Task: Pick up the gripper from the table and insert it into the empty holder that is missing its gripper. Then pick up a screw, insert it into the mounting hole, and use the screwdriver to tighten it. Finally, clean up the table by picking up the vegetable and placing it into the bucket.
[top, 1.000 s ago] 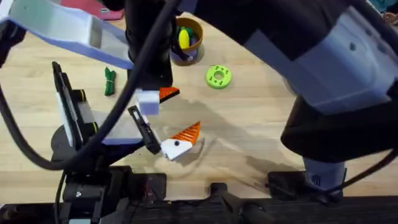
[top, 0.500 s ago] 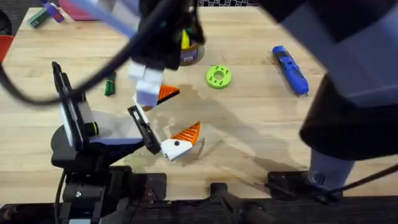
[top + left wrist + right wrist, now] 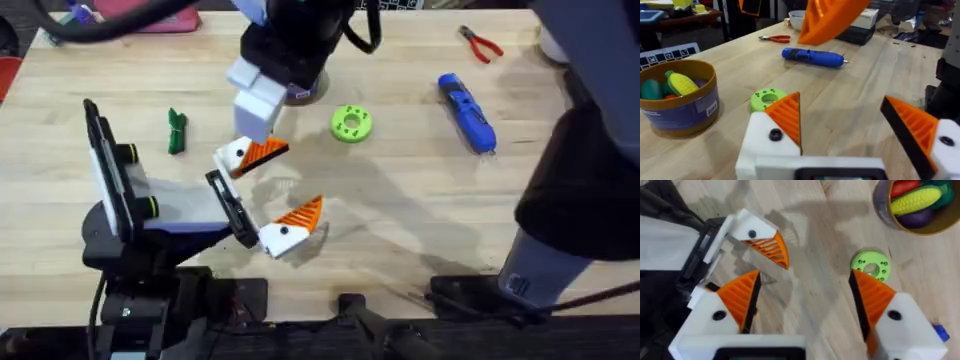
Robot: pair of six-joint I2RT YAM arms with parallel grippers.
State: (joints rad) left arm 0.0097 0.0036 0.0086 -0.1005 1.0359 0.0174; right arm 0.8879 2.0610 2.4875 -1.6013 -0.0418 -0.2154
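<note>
Overhead view: right arm is lifting away as the orange fingertip (image 3: 264,152) now sits in its white holder (image 3: 234,155); both robot pincers are spread and empty, so the screw is looking next.

blue screwdriver (image 3: 467,112) lies flat; green vegetable (image 3: 177,131) on table

1. The left arm lies low over the surface, reaching forward from its base at the lower left, its dark links close to the wood.
2. The left hand (image 3: 270,192) has its two white fingers spread wide apart, orange ribbed pads (image 3: 787,116) facing each other across the gap.
3. The right arm rises large under the overhead camera and reaches across the middle.
4. The right hand (image 3: 802,300) hangs above the surface, fingers apart and holding nothing.
</note>
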